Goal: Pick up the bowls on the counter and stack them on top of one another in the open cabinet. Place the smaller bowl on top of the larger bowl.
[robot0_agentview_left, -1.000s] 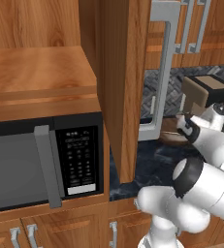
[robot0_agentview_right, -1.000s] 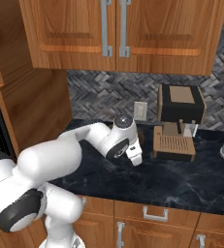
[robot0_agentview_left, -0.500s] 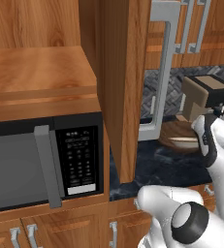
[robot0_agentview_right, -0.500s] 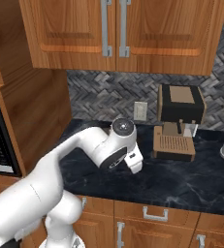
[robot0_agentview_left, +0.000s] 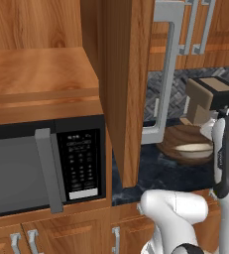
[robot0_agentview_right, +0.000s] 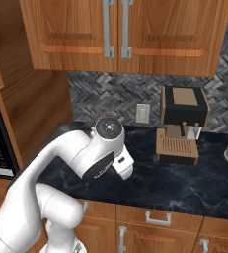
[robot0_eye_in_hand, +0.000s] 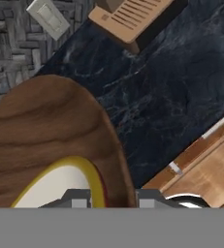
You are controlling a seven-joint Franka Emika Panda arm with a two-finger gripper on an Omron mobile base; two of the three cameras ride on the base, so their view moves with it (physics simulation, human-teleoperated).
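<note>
So right now both bowls are held up off the counter (robot0_agentview_left: pixel 160 171), just past the edge of the tall open door (robot0_agentview_left: pixel 123 89). The small bowl (robot0_agentview_left: pixel 194 150) is actually sitting inside the big bowl (robot0_agentview_left: pixel 178 136) already, which changes how I'd go about it. The gripper (robot0_eye_in_hand: pixel 112 197) has hold of them: the hand cam has the wooden rim (robot0_eye_in_hand: pixel 45 126) and the cream bowl (robot0_eye_in_hand: pixel 55 186) filling the lower left, with the coffee machine tray (robot0_eye_in_hand: pixel 130 17) off toward the back. Its fingertips are barely peeking in, but I can see a gap between them.

If it were me, I'd carry them to the cabinet now, slow and level so the small one doesn't slide. The cabinet shelf (robot0_agentview_left: pixel 31 72) over the microwave (robot0_agentview_left: pixel 41 168) looks like the landing spot.
</note>
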